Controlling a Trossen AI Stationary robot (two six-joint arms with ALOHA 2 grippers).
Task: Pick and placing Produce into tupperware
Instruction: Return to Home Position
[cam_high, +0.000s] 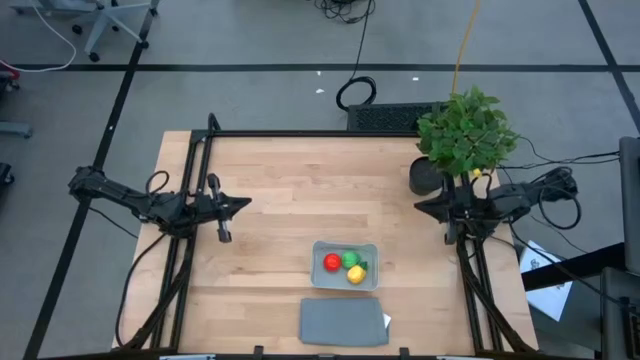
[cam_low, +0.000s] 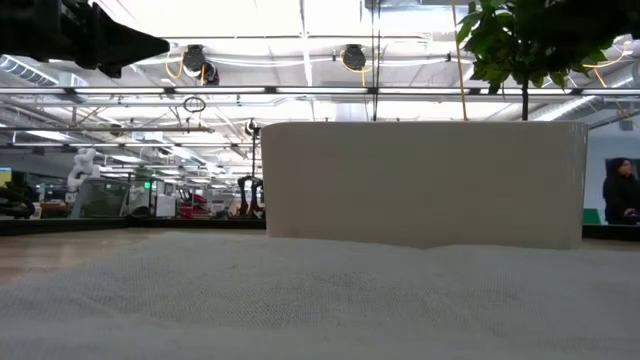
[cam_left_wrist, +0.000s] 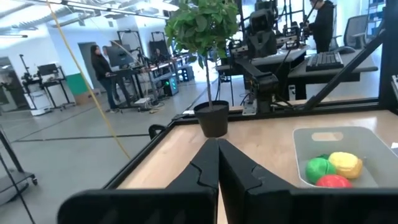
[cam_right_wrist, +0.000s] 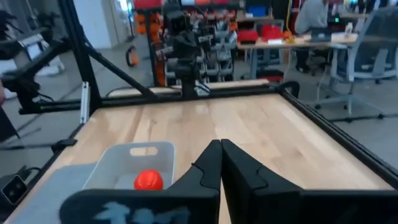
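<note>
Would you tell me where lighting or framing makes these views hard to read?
High view: even light, produce plain inside the tupperware. Low view: bright ceiling lights behind; its wall hides produce. Wrist views: left gripper and right gripper, jaws shut, block the foreground.

Big open lab space: grey floor (cam_high: 250, 40) with black tape lines, bright strip lights (cam_low: 250, 18) on the ceiling, desks (cam_left_wrist: 311, 70) and office chairs (cam_right_wrist: 373, 43) around, people (cam_left_wrist: 102, 67) standing way back. Light wood table (cam_high: 300, 190).
</note>
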